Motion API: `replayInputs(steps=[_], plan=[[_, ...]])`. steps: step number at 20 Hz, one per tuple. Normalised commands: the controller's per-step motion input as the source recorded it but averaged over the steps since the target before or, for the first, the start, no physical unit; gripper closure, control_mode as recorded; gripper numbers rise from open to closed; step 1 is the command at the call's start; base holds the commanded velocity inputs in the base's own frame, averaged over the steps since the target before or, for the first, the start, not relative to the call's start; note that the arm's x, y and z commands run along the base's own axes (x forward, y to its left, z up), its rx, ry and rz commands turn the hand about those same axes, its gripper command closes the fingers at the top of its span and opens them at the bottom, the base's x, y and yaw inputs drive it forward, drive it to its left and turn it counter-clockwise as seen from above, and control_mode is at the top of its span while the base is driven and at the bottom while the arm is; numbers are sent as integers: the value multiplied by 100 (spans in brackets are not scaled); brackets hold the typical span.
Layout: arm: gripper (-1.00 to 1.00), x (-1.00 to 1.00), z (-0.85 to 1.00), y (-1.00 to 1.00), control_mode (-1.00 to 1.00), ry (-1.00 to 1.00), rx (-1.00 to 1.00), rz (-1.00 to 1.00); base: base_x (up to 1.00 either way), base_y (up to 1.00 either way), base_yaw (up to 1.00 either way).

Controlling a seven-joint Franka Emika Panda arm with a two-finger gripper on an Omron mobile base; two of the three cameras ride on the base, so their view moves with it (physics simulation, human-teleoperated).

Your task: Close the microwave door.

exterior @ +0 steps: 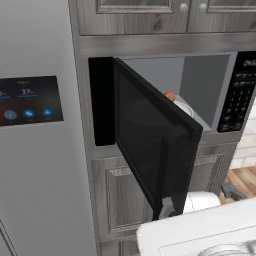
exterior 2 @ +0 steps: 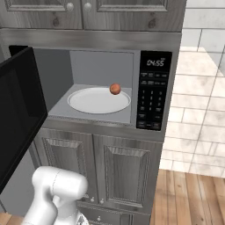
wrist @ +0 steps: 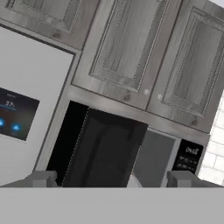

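The microwave door (exterior: 145, 140) is a glossy black panel hinged at its left edge, standing wide open and swung out toward me. Its black bar handle (exterior: 162, 175) runs down the free edge. In the right base view the door (exterior 2: 19, 118) juts out at the far left. The microwave (exterior 2: 101, 66) shows a grey interior with a white plate (exterior 2: 99, 101) and a small orange ball (exterior 2: 115, 89) on it. In the hand view my gripper (wrist: 113, 181) is open, its fingertips (wrist: 41, 179) far apart, and it looks up at the door (wrist: 105, 148) from a distance.
The black keypad (exterior 2: 154, 92) is right of the cavity. A grey fridge with a blue-lit screen (exterior: 30, 100) stands to the left. Grey cabinet doors sit above (wrist: 127, 48) and below (exterior 2: 127, 176). My white arm (exterior: 200, 225) crosses below the door's free edge.
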Motion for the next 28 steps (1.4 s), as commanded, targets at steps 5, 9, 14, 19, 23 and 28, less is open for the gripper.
replayInputs(steps=[5, 9, 14, 19, 23, 28], plan=[[-100, 84, -35, 86, -100, 6, 0, -10, 0, 0, 0], [-100, 92, -34, 53, -100, 2, 0, -23, 0, 0, 0], [-100, 53, -43, 26, -100, 0, 0, -40, 0, 0, 0], [-100, 8, -3, 9, -100, -1, 0, -42, 0, 0, 0], [-100, 0, 4, 2, -100, -7, -3, -25, 0, 0, 0], [-100, 16, 2, -14, -100, -1, -4, -17, 0, 0, 0]])
